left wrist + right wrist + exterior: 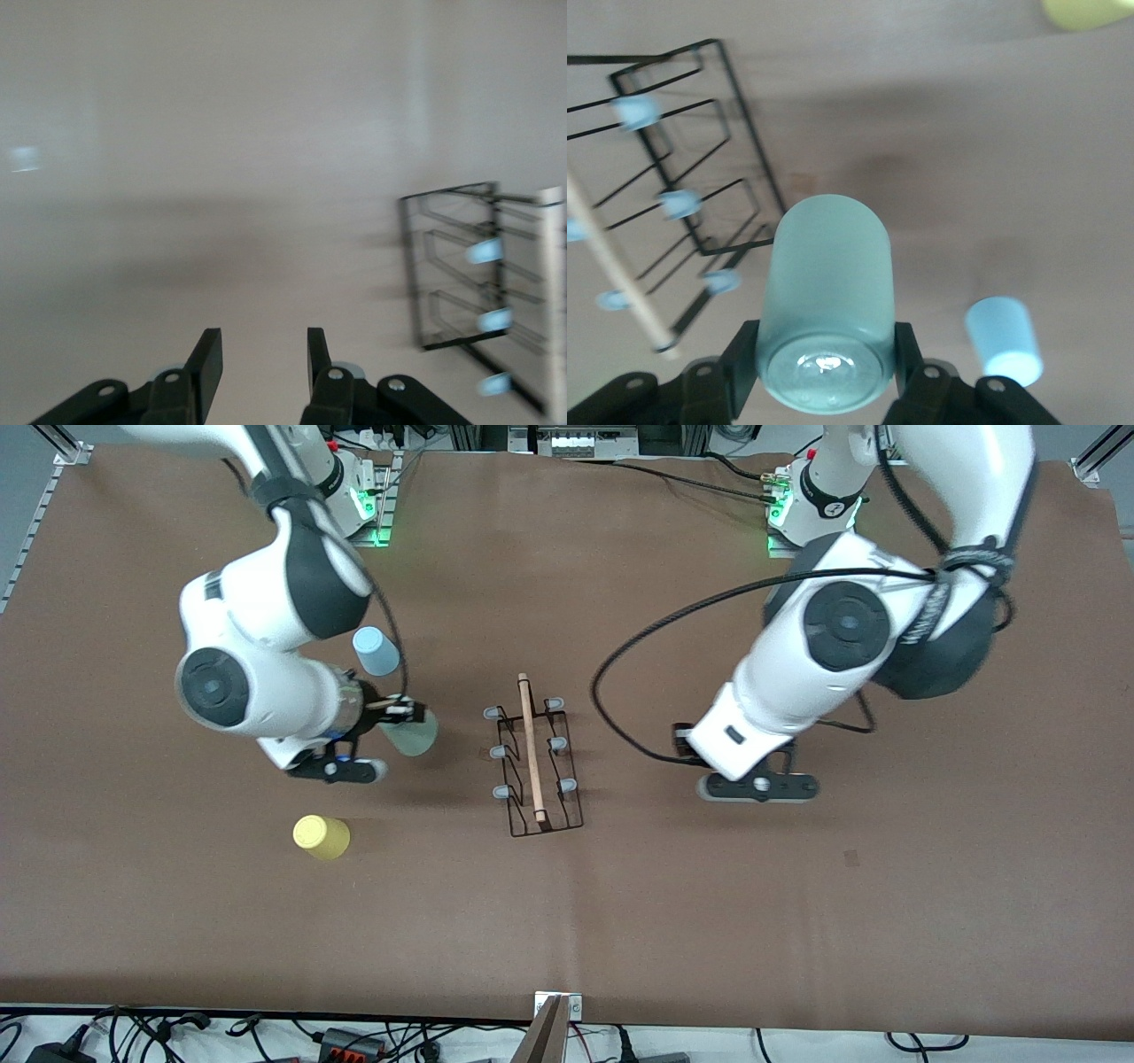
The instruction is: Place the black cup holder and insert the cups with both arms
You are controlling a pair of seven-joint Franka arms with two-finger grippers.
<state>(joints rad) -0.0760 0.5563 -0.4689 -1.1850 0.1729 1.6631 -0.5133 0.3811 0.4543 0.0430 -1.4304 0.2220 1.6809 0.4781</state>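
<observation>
The black cup holder (534, 759) is set flat near the middle of the table (797, 921). The mint green cup (413, 732) is held tight in the right gripper (400, 713) just beside the holder. The blue cup (376, 651) and the yellow cup (321, 837) are stood upside down toward the right arm's end. The left gripper (263, 363) is seen with fingers apart, and nothing is held.
</observation>
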